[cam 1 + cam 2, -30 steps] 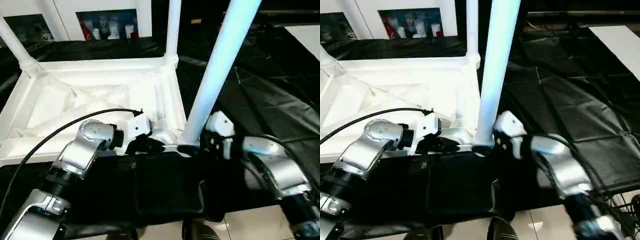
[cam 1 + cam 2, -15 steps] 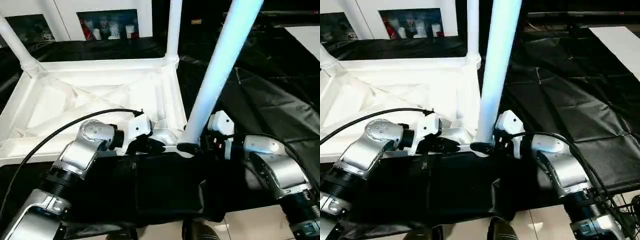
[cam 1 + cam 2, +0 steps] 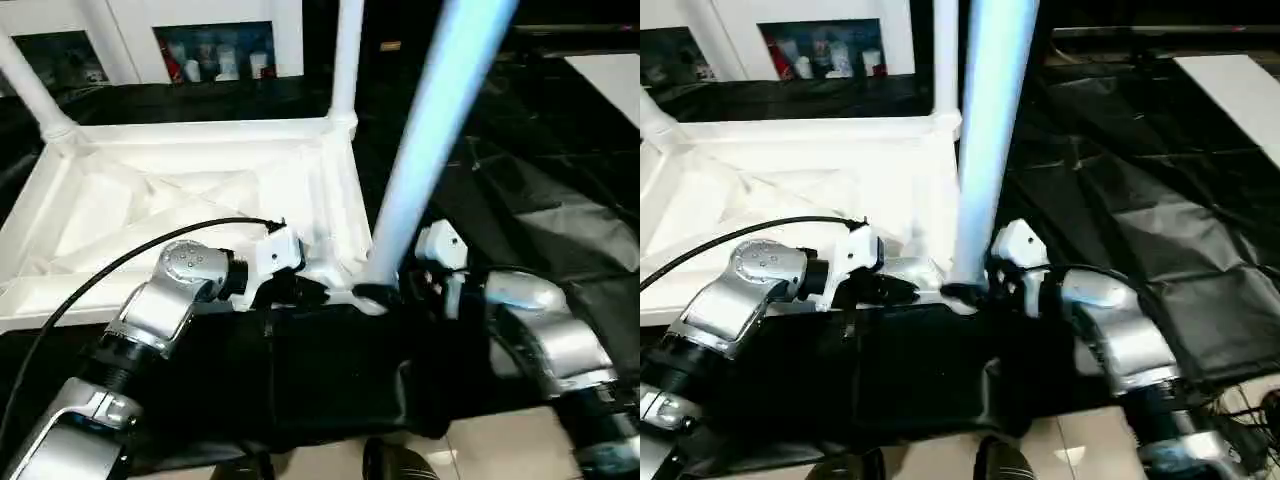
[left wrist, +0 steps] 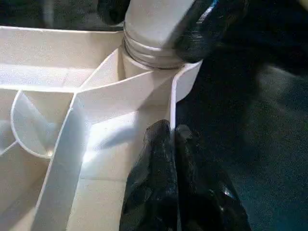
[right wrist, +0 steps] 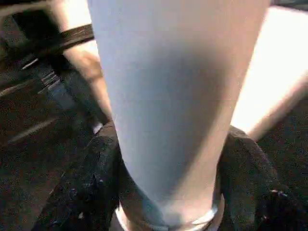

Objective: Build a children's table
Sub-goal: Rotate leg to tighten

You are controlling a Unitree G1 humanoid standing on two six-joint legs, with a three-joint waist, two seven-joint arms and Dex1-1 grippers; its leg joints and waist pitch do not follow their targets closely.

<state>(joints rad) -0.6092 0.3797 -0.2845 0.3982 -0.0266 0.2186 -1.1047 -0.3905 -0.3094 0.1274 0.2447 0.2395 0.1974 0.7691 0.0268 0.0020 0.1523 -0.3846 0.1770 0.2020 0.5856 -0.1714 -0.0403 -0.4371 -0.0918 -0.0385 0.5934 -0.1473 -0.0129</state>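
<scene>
Our right pincer (image 3: 385,296) clamps leg (image 3: 425,150) base at tabletop (image 3: 150,215) near corner socket; left pincer (image 3: 305,292) closed, at 9 o'clock of leg.

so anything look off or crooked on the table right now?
Yes, the near leg at the tabletop's near right corner leans, while the far leg stands straight in its socket. The right gripper is clamped round its base, and the left gripper is shut on the tabletop's rim beside it.

Left end effector (image 4: 171,139) pinched together; right end effector (image 5: 166,178) clamped.
</scene>
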